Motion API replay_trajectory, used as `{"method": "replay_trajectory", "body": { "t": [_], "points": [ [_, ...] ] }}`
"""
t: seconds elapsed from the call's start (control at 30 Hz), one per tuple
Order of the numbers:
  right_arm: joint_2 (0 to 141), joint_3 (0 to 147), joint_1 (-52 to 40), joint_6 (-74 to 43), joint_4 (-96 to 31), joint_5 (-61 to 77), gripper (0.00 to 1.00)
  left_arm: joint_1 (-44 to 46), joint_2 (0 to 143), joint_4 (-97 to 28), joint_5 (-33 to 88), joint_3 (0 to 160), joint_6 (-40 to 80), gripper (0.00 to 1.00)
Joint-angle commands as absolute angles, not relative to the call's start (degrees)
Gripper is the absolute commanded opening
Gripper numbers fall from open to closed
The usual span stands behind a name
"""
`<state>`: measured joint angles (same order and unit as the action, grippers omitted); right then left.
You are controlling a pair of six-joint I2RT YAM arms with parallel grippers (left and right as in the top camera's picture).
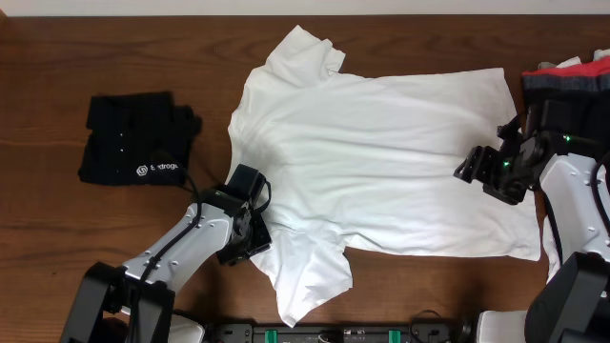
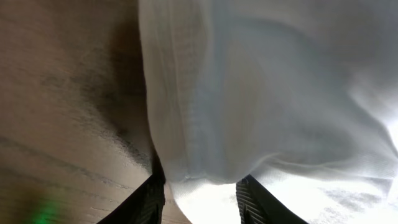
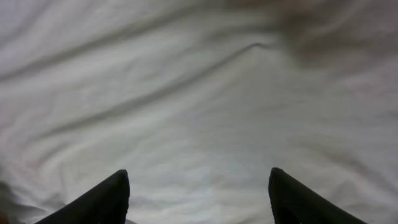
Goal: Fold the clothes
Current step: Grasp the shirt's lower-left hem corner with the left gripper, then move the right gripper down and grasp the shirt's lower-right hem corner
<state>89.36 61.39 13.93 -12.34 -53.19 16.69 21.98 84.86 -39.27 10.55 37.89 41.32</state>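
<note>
Left gripper (image 2: 200, 186) straddles the white T-shirt (image 1: 381, 162) edge, clamp unclear; right gripper (image 3: 198, 174) low over it, fingers apart.

The T-shirt (image 1: 381, 162) is plain white, the surface (image 1: 57, 229) dark brown wood-grain, the folded shirt (image 1: 133, 133) black (with small white lettering).

We had free room on bare table (image 1: 48, 238) at left, w/ only the folded black shirt (image 1: 133, 143) in the way. White T-shirt (image 1: 381, 162) covered the middle. Right side was tight: clothes pile (image 1: 572, 76) at far corner, right gripper (image 1: 481, 167) over the hem nearby. Left gripper (image 1: 250, 233) sat at the near sleeve.
</note>
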Motion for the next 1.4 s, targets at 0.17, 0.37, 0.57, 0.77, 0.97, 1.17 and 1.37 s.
{"method": "replay_trajectory", "body": {
  "t": [0.17,0.37,0.57,0.77,0.97,1.17,1.37],
  "points": [
    [89.1,61.7,13.5,-10.6,-54.1,16.2,0.7,21.4,86.3,-38.6,9.4,37.4,39.4,0.06],
    [89.1,61.7,14.6,-11.4,-56.2,12.2,0.7,17.5,83.0,-42.0,6.7,37.5,39.2,0.06],
    [89.1,61.7,19.9,-12.8,-60.4,10.0,0.7,11.6,79.6,-43.0,5.7,37.5,35.0,0.06],
    [89.2,61.7,22.9,-12.8,-65.6,10.0,0.73,9.7,79.4,-43.2,5.8,37.5,33.4,0.06],
    [89.2,60.6,22.9,-12.8,-70.3,8.0,0.73,9.7,79.4,-43.2,5.8,37.5,33.1,0.06],
    [89.1,55.7,23.3,-16.3,-69.1,1.3,0.75,9.7,79.4,-43.2,5.8,37.5,33.0,0.06],
    [89.1,51.5,28.7,-19.7,-63.5,-1.1,0.81,9.7,79.4,-43.2,5.8,37.5,33.0,0.06]
  ]
}}
